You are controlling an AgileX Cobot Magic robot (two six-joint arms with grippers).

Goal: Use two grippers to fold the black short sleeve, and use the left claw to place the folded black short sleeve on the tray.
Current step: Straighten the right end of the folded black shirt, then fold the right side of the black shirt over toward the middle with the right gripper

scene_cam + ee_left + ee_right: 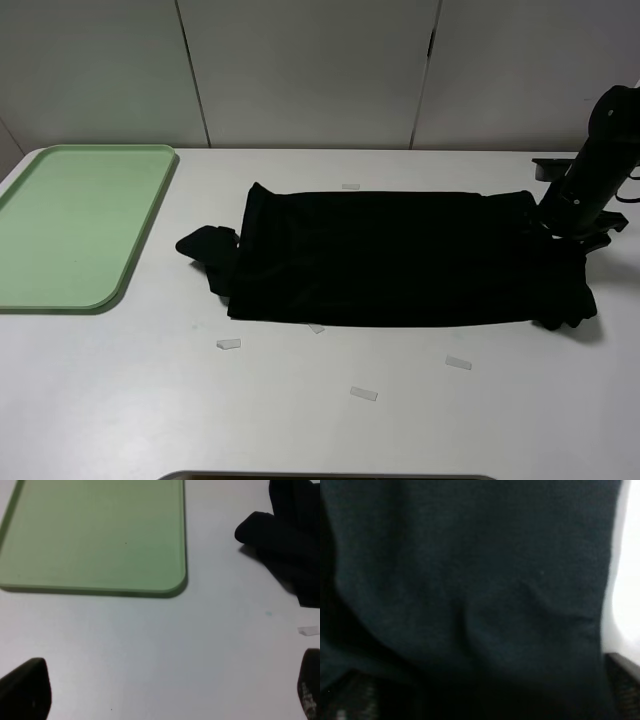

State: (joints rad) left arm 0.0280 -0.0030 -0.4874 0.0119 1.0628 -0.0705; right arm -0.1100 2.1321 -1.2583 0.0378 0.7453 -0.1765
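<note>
The black short sleeve [400,255] lies across the middle of the table as a long folded band, one sleeve poking out at its left end. My right gripper [562,232] is down on the shirt's right end. In the right wrist view dark fabric [470,580] fills the frame and the right gripper [485,695] has its fingers far apart at the two lower corners, cloth between them. The left gripper [167,690] hovers open over bare table, with nothing between its fingertips [25,692]. It is out of the high view. The pale green tray [80,225] lies empty at the far left.
Small pale tape scraps [229,343] lie on the white table in front of and behind the shirt. In the left wrist view the tray [100,535], the shirt's sleeve [290,545] and one scrap [308,629] show. A grey panelled wall backs the table.
</note>
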